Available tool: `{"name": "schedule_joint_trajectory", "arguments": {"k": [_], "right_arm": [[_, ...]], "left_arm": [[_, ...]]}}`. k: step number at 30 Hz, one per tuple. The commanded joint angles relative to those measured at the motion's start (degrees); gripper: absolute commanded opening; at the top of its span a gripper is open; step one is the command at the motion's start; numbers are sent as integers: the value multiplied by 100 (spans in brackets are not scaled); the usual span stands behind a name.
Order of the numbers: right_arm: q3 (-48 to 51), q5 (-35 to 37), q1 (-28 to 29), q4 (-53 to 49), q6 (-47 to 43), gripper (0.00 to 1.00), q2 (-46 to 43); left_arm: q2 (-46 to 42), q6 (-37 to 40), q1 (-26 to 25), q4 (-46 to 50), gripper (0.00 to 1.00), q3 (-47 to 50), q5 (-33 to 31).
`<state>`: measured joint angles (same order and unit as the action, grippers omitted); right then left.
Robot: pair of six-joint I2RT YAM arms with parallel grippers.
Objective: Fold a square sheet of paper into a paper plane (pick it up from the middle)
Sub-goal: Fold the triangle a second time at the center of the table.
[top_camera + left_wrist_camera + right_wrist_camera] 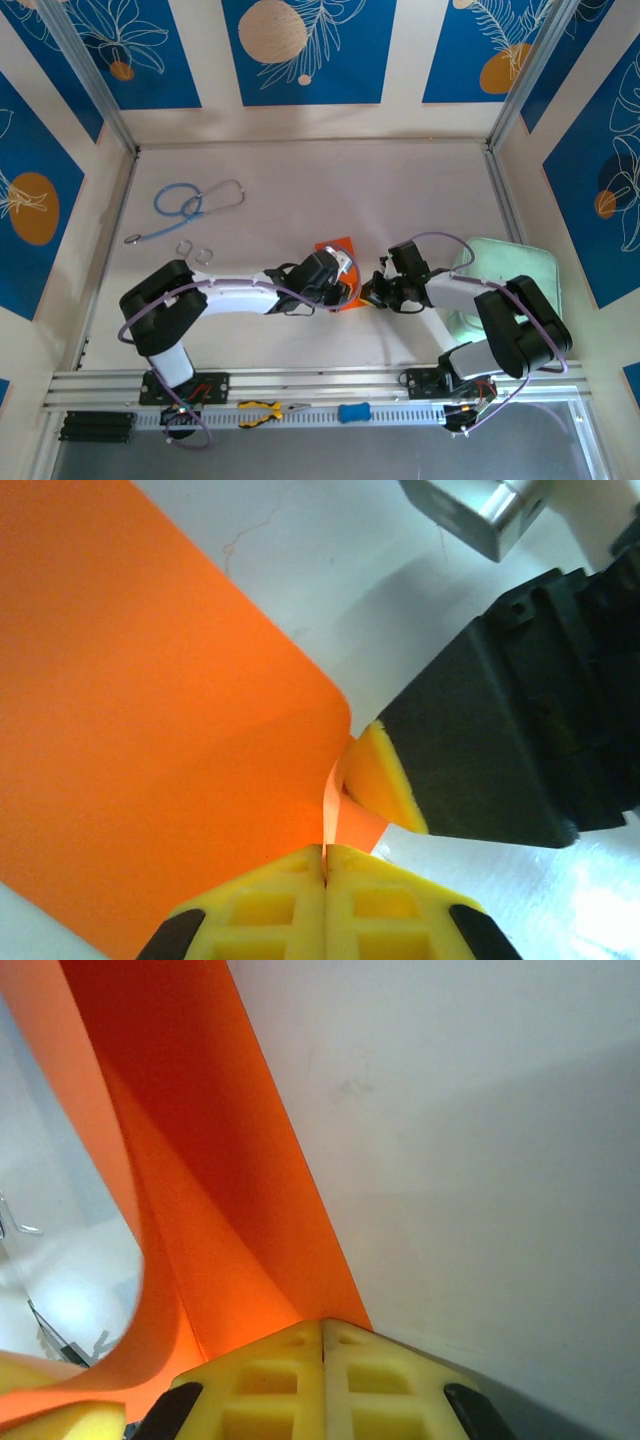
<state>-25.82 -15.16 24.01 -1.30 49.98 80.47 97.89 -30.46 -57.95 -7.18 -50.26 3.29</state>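
The square sheet of paper (337,246) lies near the middle of the bench (420,190). Its 5 o'clock edge curls up where the left hand (325,852) and the right hand (322,1326) each pinch it, fingers closed. It looks thin, light and floppy and probably creases or tears easily, so gentle holds nearer the middle seem wiser.

The left arm (230,292) rises from its base at lower left, and its forearm runs right toward frame centre. The right arm (505,325) folds at lower right, forearm pointing left. The left gripper (348,292) and right gripper (372,293) meet almost tip to tip at centre. Both finger pairs are pressed fully together, each pinching the square sheet of paper (150,730).
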Motion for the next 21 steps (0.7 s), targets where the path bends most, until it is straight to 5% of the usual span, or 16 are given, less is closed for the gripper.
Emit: {"name": "schedule_joint_trajectory", "arguments": {"k": [1, 21], "right_arm": [[-59, -31, 40, -29, -129, 2, -84], [-259, -535, 210, 707, 28, 2, 528]], "left_arm": [[103, -175, 65, -201, 0, 102, 153], [104, -243, 125, -258, 0, 139, 207]]}}
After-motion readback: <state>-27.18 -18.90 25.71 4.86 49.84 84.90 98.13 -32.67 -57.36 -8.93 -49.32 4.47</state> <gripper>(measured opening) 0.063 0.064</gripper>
